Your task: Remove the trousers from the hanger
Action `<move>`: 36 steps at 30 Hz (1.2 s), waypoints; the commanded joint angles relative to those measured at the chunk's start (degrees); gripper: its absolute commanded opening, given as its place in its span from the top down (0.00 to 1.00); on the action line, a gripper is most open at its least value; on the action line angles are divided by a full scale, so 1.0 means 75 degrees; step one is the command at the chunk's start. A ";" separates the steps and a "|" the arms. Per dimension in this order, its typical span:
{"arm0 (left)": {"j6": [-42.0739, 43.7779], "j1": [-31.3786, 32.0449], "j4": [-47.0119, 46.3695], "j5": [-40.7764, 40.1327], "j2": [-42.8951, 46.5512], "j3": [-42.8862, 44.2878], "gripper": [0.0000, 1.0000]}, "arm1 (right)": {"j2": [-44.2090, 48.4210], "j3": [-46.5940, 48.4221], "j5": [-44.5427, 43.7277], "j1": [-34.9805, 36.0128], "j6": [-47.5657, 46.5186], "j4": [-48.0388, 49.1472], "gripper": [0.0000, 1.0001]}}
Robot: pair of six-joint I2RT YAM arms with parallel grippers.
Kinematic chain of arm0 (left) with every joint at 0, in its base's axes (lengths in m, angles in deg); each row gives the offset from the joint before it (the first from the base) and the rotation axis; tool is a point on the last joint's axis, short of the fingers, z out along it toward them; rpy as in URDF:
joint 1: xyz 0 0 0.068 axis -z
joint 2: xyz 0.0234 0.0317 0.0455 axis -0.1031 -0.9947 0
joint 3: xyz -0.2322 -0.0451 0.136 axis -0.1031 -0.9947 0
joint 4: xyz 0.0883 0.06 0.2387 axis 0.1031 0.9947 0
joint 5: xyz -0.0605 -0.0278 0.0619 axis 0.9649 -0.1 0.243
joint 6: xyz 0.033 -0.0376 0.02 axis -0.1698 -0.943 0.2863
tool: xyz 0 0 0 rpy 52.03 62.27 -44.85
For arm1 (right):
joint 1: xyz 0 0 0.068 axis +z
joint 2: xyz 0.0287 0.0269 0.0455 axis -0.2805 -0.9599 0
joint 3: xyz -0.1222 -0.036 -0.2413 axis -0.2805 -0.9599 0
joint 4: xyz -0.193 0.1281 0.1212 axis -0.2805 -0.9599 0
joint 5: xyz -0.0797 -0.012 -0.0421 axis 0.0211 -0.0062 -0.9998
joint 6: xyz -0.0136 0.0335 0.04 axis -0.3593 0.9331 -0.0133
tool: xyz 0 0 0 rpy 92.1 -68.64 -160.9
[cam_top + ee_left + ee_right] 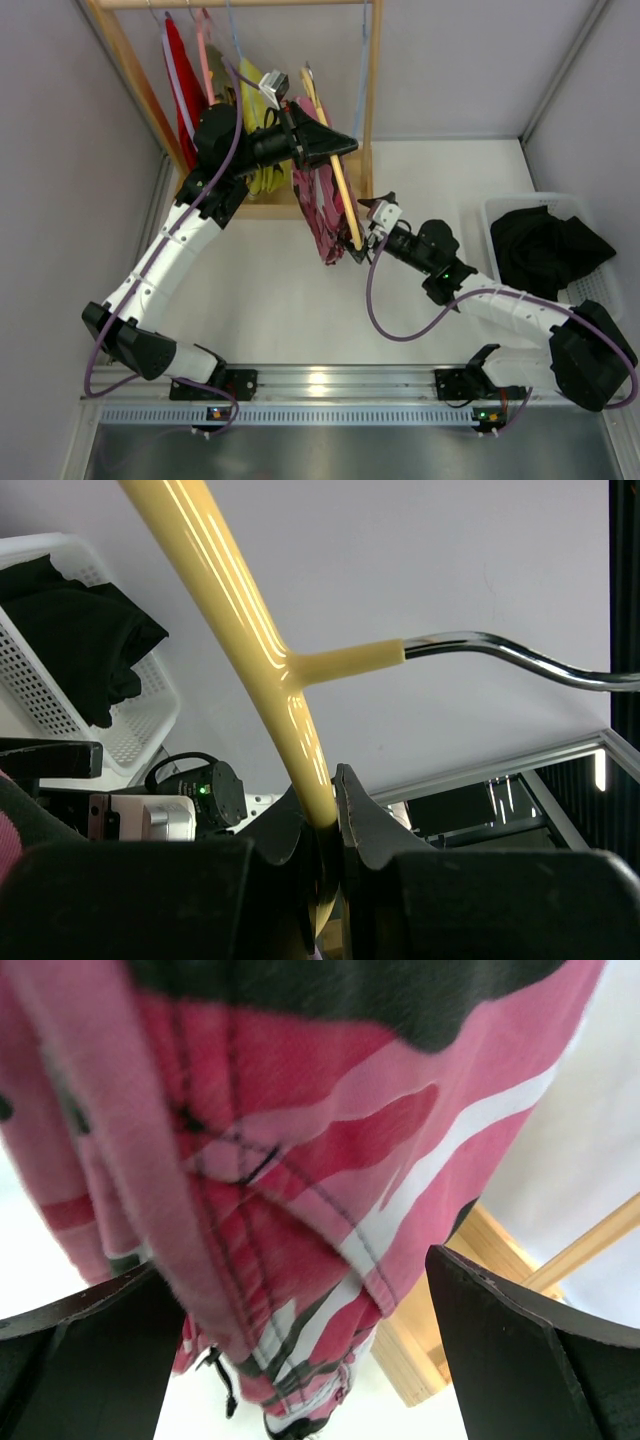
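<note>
pink camouflage trousers point(300, 1160) hang between the right gripper's point(305, 1295) spread jaws.

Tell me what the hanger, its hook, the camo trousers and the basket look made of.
Hanger: cream, high gloss with sharp highlights; lacquered wood or plastic, can't tell which.
Hook: bare polished metal, mirror-like shine.
Camo trousers: soft matte cloth; stitched seams and folds show.
Basket: probably white plastic; the walls are a moulded grid of holes.
</note>
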 commanded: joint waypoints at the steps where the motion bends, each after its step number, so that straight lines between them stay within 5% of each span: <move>1: 0.0078 0.0022 -0.1748 -0.0071 0.0480 0.0591 1.00 | -0.0120 0.0503 -0.0375 0.0147 0.0197 0.0514 0.01; 25: 0.0066 0.0022 -0.1783 -0.0071 0.0621 0.0134 1.00 | 0.0090 0.1230 -0.0845 0.0100 0.0103 0.1089 0.08; 29: 0.0125 0.0022 -0.1783 -0.0071 0.0679 0.0041 1.00 | 0.0184 0.1312 -0.0857 0.0089 0.0091 0.1101 0.27; 32: 0.0160 0.0010 -0.1760 -0.0094 0.0679 -0.0065 1.00 | 0.0336 0.1417 -0.0694 0.0089 0.0115 0.0879 0.62; 33: 0.0172 0.0010 -0.1760 -0.0083 0.0691 -0.0111 1.00 | 0.0395 0.1522 -0.0681 0.0054 0.0161 0.0797 0.81; 36: 0.0230 0.0010 -0.1725 -0.0071 0.0738 -0.0369 1.00 | 0.0594 0.1780 -0.0751 0.0042 0.0407 0.0457 1.00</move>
